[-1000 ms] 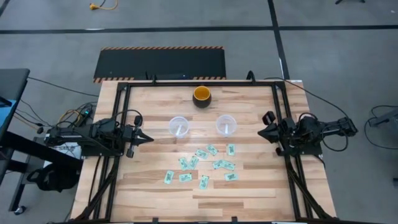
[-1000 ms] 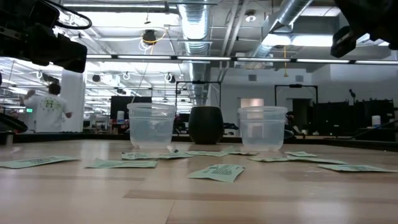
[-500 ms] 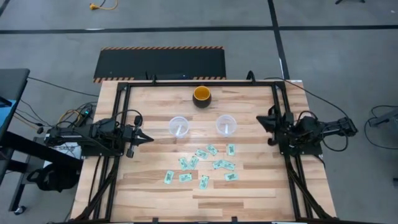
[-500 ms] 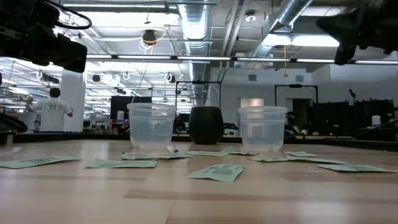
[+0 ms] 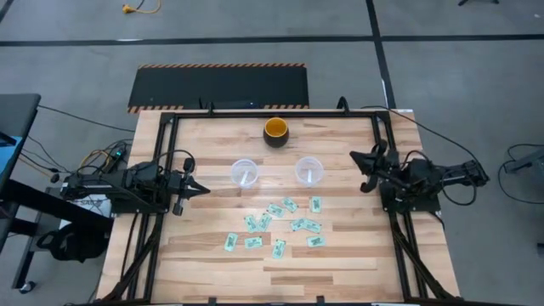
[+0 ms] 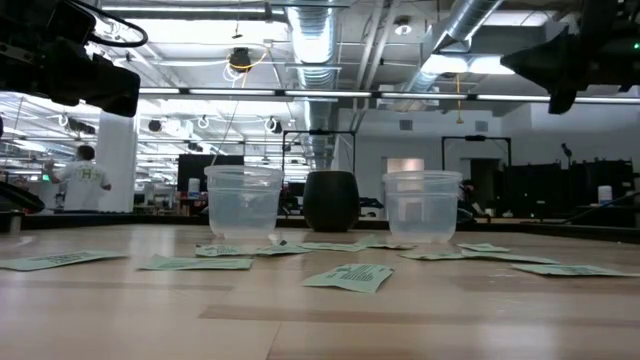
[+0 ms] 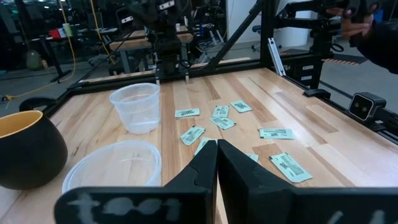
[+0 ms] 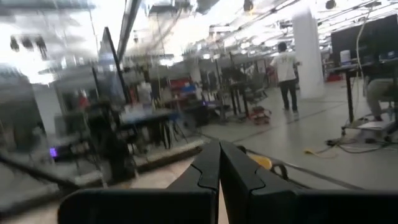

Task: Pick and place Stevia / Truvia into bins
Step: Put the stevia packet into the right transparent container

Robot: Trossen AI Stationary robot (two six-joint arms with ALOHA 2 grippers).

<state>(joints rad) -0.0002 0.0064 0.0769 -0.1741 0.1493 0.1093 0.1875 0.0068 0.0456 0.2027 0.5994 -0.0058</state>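
- Since no sachet is yet in either gripper, you are at the very start of a pick: from above, the Stevia / Truvia sachets [image 5: 283, 224] lie scattered flat on the table [image 5: 204, 255], nearer the front edge than the two clear bins [image 5: 244, 172], while the orange-inside bowl [image 5: 275, 129] sits behind the bins.
- From above too, the right gripper [image 5: 360, 169] is raised at the right edge, level with the right-hand bin and well apart from the sachets; the left gripper [image 5: 201, 189] waits at the left edge.
- At table height, the sachets lie in front of and around the feet of both bins, and both arms hang high, clear of the wood.
- Through the left wrist, its fingers [image 7: 205, 163] are pressed together with nothing between them, pointing toward the sachets and the bins.
- Through the right wrist, its fingers [image 8: 208, 167] are likewise closed and empty, aimed out into the room where a person [image 8: 288, 74] stands, not at the table.
- Next, I judge you must turn the right gripper down toward the nearest sachet, spread the fingers, and come in low, since flat paper gives little edge to pinch.
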